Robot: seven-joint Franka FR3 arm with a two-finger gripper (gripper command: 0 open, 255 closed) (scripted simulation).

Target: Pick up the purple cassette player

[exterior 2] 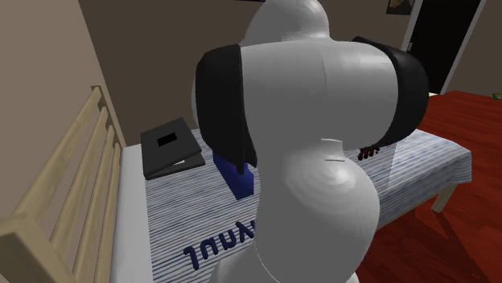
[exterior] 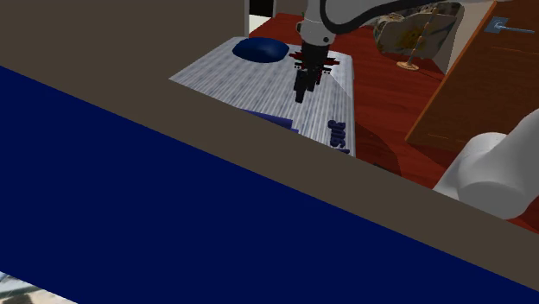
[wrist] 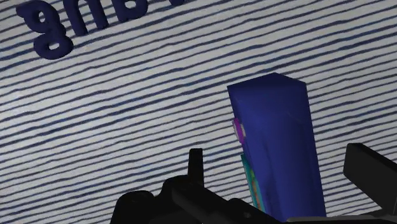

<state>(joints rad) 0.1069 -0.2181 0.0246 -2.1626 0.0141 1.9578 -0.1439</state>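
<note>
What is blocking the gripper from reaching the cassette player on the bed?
Nothing visible. The dark blue cassette player stands upright on the striped bedcover, below the fingers of the open gripper, neither touching it.

Count on inspection: one bed (exterior 2: 418, 165) under a striped cover. One dark blue cassette player (wrist: 280, 146). One dark blue pillow (exterior: 259, 49). One dark grey flat case (exterior 2: 170, 147). One slatted wooden headboard (exterior 2: 58, 153). One white arm (exterior 2: 322, 120), one hand (exterior: 301, 95), two black fingers (wrist: 369, 168).
</note>
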